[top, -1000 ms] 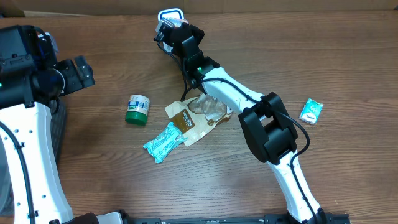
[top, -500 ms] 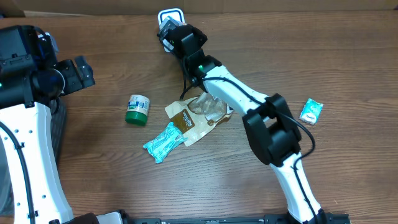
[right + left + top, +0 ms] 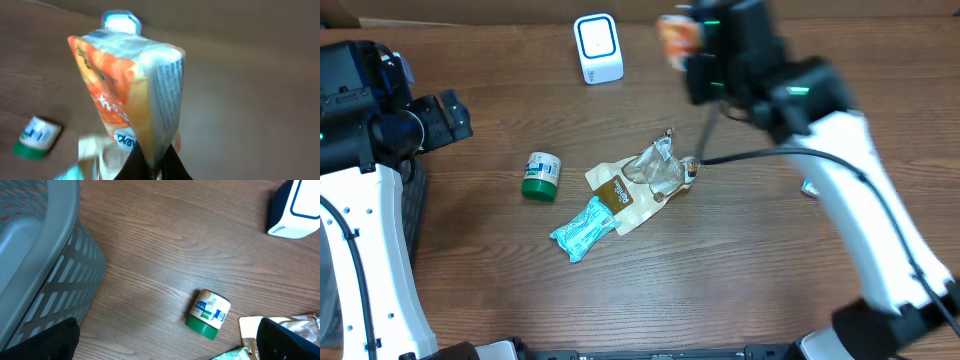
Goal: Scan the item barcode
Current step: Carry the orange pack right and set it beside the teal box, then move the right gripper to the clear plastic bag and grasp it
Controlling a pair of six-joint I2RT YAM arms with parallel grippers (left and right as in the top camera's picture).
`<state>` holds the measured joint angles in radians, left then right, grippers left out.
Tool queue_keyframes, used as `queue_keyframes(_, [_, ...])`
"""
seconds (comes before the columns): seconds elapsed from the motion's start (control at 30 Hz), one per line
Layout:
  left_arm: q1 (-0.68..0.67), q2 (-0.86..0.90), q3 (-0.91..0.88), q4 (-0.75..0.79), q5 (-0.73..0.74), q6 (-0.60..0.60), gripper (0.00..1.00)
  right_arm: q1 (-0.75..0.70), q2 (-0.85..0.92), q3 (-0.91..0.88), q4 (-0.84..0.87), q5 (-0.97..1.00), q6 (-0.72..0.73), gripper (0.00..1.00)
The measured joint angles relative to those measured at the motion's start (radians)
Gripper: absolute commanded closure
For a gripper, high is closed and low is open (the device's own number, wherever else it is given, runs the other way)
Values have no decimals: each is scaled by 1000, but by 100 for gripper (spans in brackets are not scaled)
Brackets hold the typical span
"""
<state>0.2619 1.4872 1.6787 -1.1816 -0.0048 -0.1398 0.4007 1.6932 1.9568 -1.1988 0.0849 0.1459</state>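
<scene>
Right end effector (image 3: 154,166) aloft with orange packet (image 3: 125,90)

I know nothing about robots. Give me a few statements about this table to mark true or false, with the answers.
1. The right gripper is shut on an orange packet. True.
2. The jar with the green lid stands upright. False: it lies on its side.
3. The left gripper is open and holds nothing. True.
4. The teal packet lies inside the grey basket. False: it lies on the table, next to the brown pouch.
</scene>
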Motion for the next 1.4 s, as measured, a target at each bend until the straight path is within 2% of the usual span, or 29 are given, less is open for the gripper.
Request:
queue_keyframes(0.13, [0,0,0,0,0,0,1,-140,3,-11,-239,-30,137,96])
queue_keyframes(0.23, [0,0,0,0,0,0,0,-261,21,-67,-295,-40,212,96])
queue_keyframes(0.4, [0,0,0,0,0,0,0,-416,31,-246,-244,-55,262,96])
queue_keyframes(0.67, [0,0,0,0,0,0,0,-518,37,-602,43,-89,280,95])
queue_keyframes(0.73, [0,0,0,0,0,0,0,-519,39,-672,106,-90,284,89])
queue_keyframes(0.77, [0,0,0,0,0,0,0,-519,40,-690,122,-93,287,82])
queue_keyframes(0.83, [0,0,0,0,0,0,0,-518,40,-721,146,-98,290,50])
queue_keyframes(0.87, [0,0,0,0,0,0,1,-519,40,-729,147,-101,290,44])
queue_keyframes(1.2, [0,0,0,0,0,0,1,-518,40,-727,61,-82,287,41])
queue_keyframes(1.4, [0,0,0,0,0,0,0,-511,40,-583,-18,-207,228,42])
